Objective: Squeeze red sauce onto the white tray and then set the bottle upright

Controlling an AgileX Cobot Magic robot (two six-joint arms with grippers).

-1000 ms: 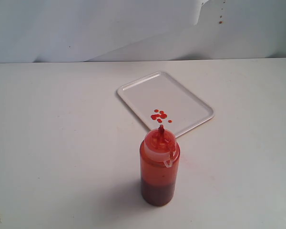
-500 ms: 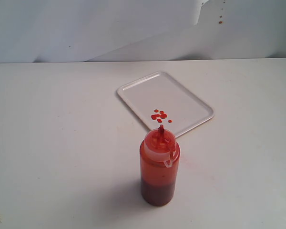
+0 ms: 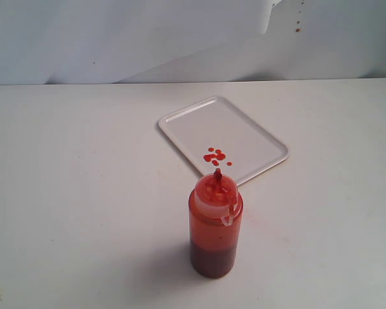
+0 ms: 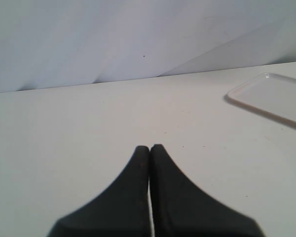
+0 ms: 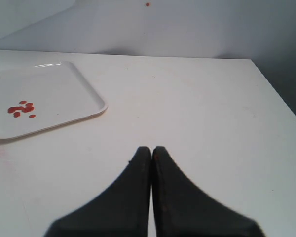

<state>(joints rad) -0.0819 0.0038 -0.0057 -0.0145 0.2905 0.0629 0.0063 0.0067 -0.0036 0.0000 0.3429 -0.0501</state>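
Translucent, orange-stained plastic: the bottle (image 3: pixel 215 232) stands free on the counter (image 3: pixel 77 193), near the white tray's (image 3: pixel 244 122) closer edge. Tall and narrow (nozzle uncapped, it seems), it could topple and leak if an arm brushed it. Its long axis is vertical, nozzle up. Drops of red sauce (image 3: pixel 214 156) dot the tray. The left end effector (image 4: pixel 150 148) and right end effector (image 5: pixel 151 149) are both closed, empty.

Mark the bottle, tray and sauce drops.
bottle (image 3: pixel 215 226), exterior view, middle of the body
tray (image 3: pixel 226 125), exterior view, bare floor
sauce drops (image 3: pixel 215 156), exterior view, biggest blob
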